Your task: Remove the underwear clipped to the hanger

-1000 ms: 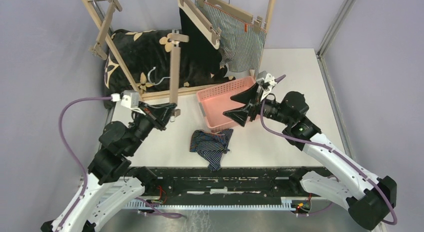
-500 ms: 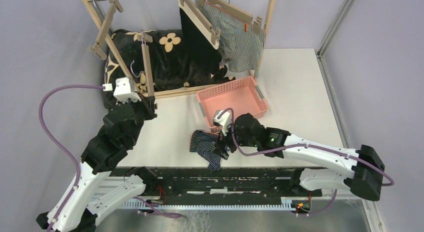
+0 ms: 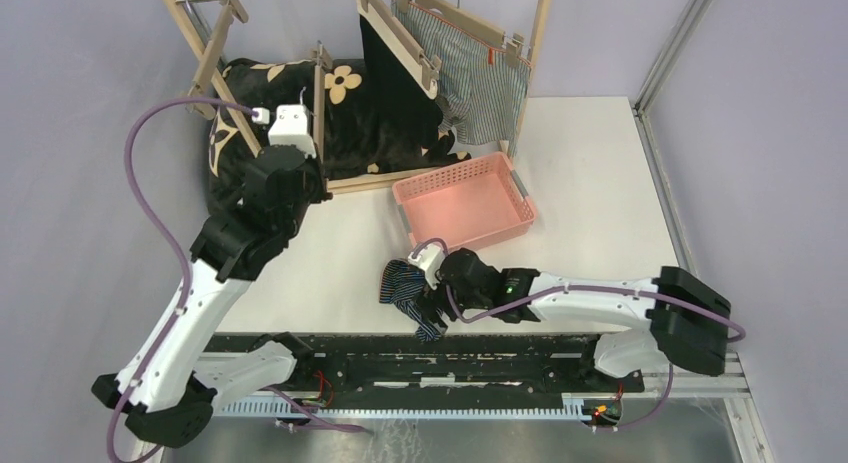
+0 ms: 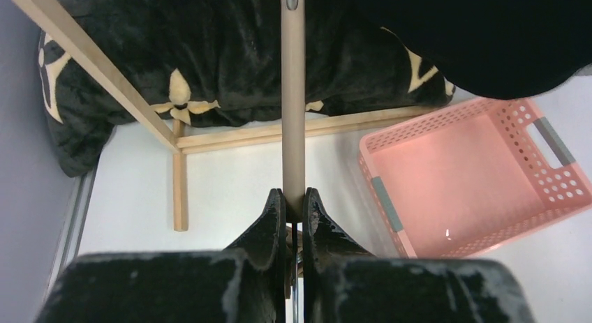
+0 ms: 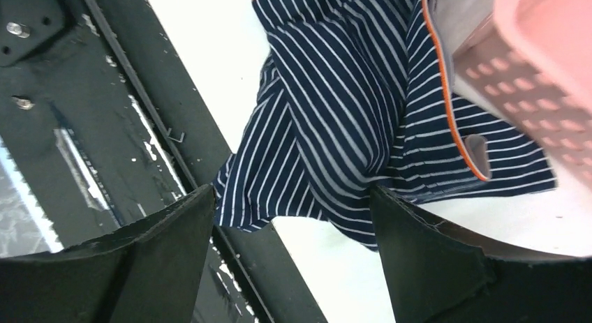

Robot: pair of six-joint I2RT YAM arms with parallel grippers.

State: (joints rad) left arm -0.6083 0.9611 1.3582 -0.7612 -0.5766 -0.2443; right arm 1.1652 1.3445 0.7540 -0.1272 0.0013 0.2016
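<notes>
Left end effector pinches the bare hanger clear; right end effector, spread, hovers over navy underwear to grab.

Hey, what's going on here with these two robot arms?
The left gripper is shut on a bare wooden hanger near the rack. The right gripper hangs open over the navy striped boxers lying on the table beside the empty pink basket. The black boxers and the grey striped boxers are still clipped up there.

no readable text, label or number on anything
</notes>
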